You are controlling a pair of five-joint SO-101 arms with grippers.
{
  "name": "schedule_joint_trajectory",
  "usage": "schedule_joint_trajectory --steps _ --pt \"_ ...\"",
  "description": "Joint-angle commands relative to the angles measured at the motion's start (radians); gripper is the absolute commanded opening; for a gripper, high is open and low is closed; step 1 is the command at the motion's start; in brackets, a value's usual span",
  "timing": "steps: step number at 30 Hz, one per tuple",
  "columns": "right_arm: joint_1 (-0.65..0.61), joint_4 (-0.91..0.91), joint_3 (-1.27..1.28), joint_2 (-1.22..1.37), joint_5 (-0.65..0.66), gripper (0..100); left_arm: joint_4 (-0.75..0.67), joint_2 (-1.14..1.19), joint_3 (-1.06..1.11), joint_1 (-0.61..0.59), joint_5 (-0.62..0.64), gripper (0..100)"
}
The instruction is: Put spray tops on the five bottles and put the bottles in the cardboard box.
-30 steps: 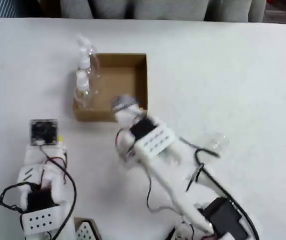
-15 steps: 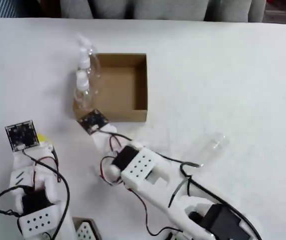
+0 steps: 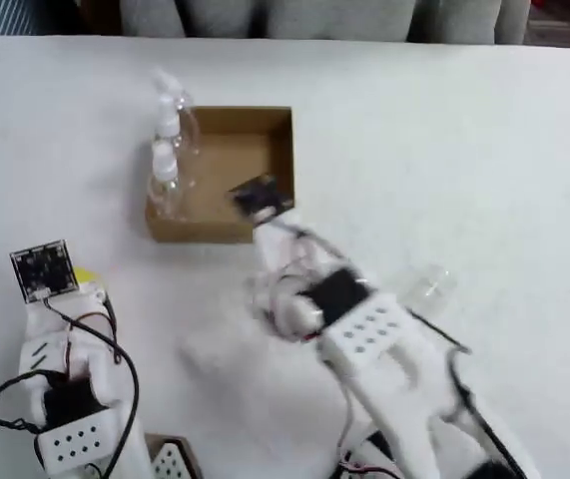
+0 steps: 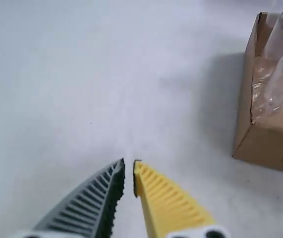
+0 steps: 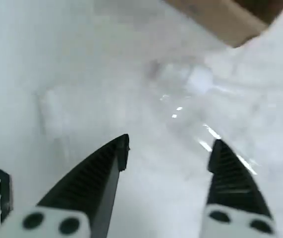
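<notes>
3 spray-topped bottles (image 3: 166, 168) rest against one side wall of the cardboard box (image 3: 235, 170), their white tops pointing toward the far edge of the white tabletop (image 3: 464, 120). In the left wrist view a clear bottle body (image 4: 280, 64) leans over the rim of the box (image 4: 260, 134). A 4th clear bottle (image 3: 430, 284) lies on its side on the tabletop, well apart from the box and just beside the right arm (image 3: 364, 334).

The right arm stretches from the near edge toward the box, with its wrist camera board (image 3: 262, 198) above the box's near corner. The right pincer (image 5: 171, 144) hangs over the tabletop with its 2 black fingers (image 5: 106, 168) spread wide apart and nothing between them. Beyond the tips lies a clear, glinting shape (image 5: 191, 91), too blurred to name, and past it a brown corner of the box (image 5: 220, 17).

The left arm (image 3: 70, 399) sits at the near corner of the tabletop, apart from the box. The left pincer (image 4: 129, 166), 1 grey finger (image 4: 94, 198) and 1 yellow (image 4: 163, 198), points at bare tabletop near the box with its tips drawn almost together, a thin gap between them, and it grips nothing.
</notes>
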Motion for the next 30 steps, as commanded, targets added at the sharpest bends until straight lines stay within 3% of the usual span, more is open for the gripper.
schedule_joint_trajectory --steps 1,4,14,18,24,30 --pt "0.122 -0.01 -0.055 -0.097 0.021 1.7 -0.026 -0.018 -0.052 0.015 0.008 5" --pt "0.171 -0.064 -0.028 -0.071 0.025 3.9 -0.026 -0.018 -0.051 0.015 0.008 5" --pt "0.229 -0.265 0.026 0.194 0.33 2.1 -0.025 -0.018 -0.051 0.015 0.008 5" --pt "0.242 -0.275 0.009 0.297 0.486 2.2 -0.025 -0.018 -0.051 0.015 0.008 5" --pt "0.237 -0.274 -0.029 0.406 0.598 2.2 -0.025 -0.018 -0.051 0.015 0.008 5" --pt "0.176 -0.205 -0.026 0.432 0.687 16.9 -0.026 -0.018 -0.043 0.015 0.008 5"
